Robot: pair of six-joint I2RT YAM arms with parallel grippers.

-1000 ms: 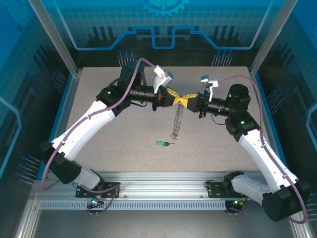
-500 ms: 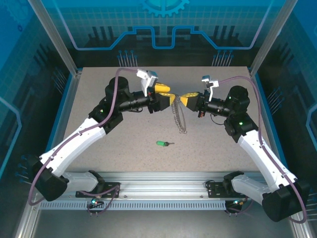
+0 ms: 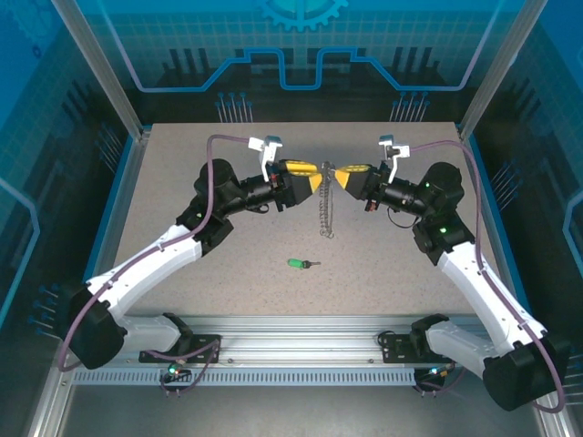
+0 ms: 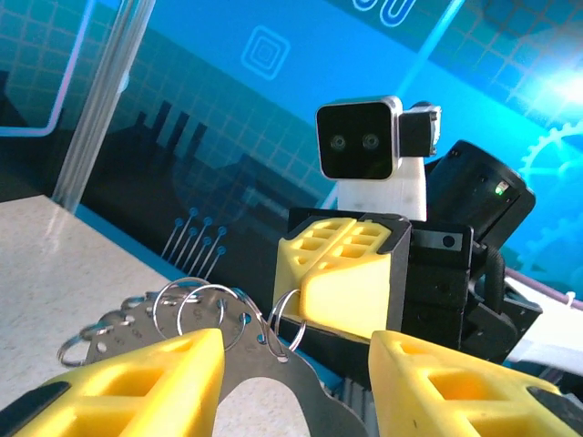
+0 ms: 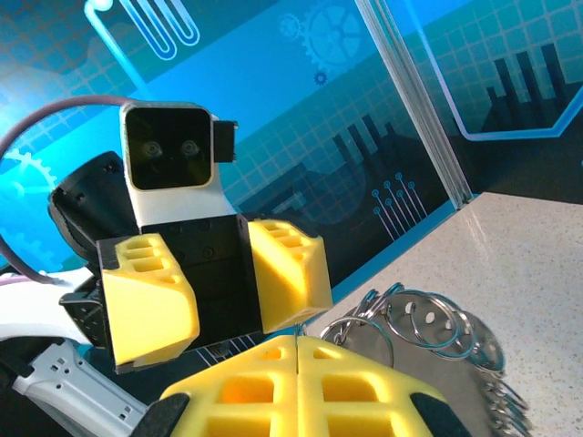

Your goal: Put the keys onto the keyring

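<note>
Hanging from the right gripper (image 3: pixel 338 175), whose yellow fingers are pressed shut on it, the silvery keyring of linked metal rings (image 3: pixel 323 211) dangles over the table's (image 3: pixel 410 273) back middle. The left gripper (image 3: pixel 316 177) stands partly open beside it, gripping nothing. The small green-headed metal key (image 3: pixel 298 264) lies nearer the front edge.

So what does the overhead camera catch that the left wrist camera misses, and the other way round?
Overhead: the green key lying on the table, apart from both arms, and the keyring with its chain dangling toward the table. Left wrist: close up, the silver rings, one seemingly pinched at the tip of the right pincer, with a camera above it. Both: the left pincer open, facing the shut right pincer.
</note>
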